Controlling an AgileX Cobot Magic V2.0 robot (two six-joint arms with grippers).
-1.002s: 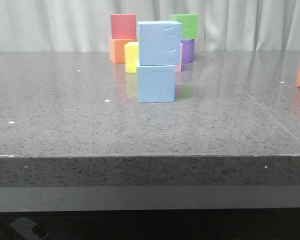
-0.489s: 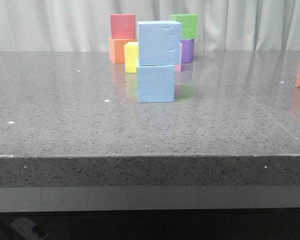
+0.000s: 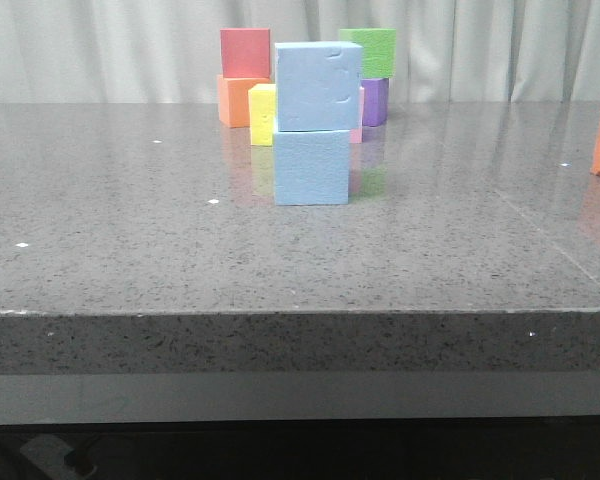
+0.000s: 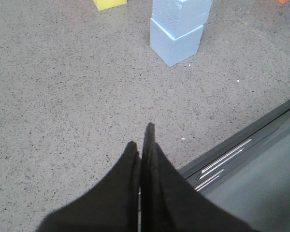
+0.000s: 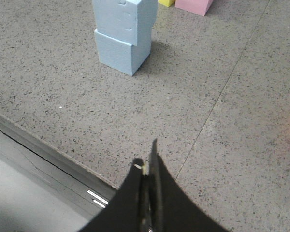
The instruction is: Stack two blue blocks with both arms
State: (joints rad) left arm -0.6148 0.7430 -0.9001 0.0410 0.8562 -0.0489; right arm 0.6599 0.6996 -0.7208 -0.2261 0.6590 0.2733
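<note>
— Where do the two blue blocks stand?
— One upon the other: the dented upper blue block (image 3: pixel 319 86) rests on the lower blue block (image 3: pixel 311 167), its edges turned a little off those beneath, on the grey table (image 3: pixel 130 230).
— And the grippers?
— The left gripper (image 4: pixel 142 145) has its fingers pressed together, holding nothing, over the table's near edge; the stack lies well ahead of it. The right gripper (image 5: pixel 147 162) is likewise closed and empty, the stack well ahead of it too.
— What else is near?
— A yellow cube (image 3: pixel 262 114) and a pink cube (image 5: pixel 194 5) lie beyond the stack from both grippers.
</note>
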